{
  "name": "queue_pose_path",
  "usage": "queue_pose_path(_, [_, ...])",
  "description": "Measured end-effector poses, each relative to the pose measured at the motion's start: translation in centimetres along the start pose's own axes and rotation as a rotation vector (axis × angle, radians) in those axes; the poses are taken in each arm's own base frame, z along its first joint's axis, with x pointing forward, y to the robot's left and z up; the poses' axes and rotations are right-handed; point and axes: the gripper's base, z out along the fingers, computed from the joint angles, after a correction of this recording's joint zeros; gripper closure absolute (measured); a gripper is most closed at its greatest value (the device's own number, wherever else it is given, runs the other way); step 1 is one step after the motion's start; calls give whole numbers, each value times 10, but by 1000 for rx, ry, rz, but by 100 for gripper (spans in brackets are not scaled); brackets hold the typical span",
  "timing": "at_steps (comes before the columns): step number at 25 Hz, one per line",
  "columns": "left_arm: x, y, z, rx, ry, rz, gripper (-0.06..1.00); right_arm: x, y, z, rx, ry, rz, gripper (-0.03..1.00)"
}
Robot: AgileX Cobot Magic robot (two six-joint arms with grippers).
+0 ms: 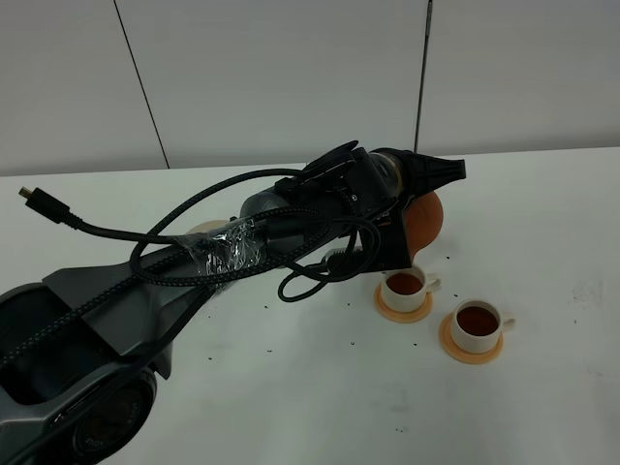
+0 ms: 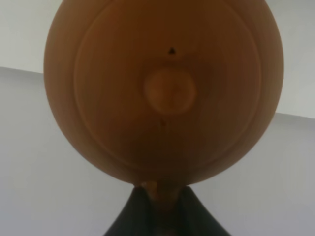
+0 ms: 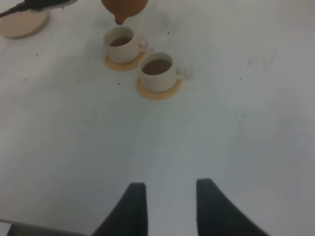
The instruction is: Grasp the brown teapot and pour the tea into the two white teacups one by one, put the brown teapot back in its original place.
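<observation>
My left gripper (image 1: 434, 180) is shut on the handle of the brown teapot (image 1: 424, 219) and holds it in the air, just behind the left white teacup (image 1: 405, 285). In the left wrist view the teapot's lid and knob (image 2: 170, 91) fill the picture, and the fingers (image 2: 133, 216) pinch the handle. The second teacup (image 1: 478, 323) stands to the right. Both hold dark tea and sit on orange coasters. In the right wrist view the teapot's spout (image 3: 119, 18) hangs above the left cup (image 3: 120, 43), beside the other cup (image 3: 157, 72). No stream shows. My right gripper (image 3: 170, 206) is open, empty and high over the table.
The pale beige saucer (image 1: 199, 231) lies on the white table, mostly hidden behind my left arm; it also shows in the right wrist view (image 3: 22, 22). A cable end (image 1: 44, 203) sticks out at the left. Small dark specks dot the table.
</observation>
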Motion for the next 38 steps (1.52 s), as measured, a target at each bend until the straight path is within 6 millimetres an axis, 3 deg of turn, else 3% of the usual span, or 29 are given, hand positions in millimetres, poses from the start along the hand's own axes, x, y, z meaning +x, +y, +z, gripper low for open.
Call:
queue_pose_path(11, [-10,0,9,7,-21,32,77,0,0,0,0,0,0,73])
queue_pose_path(38, [-10,7,8,-19,12,86,77,0,0,0,0,0,0,73])
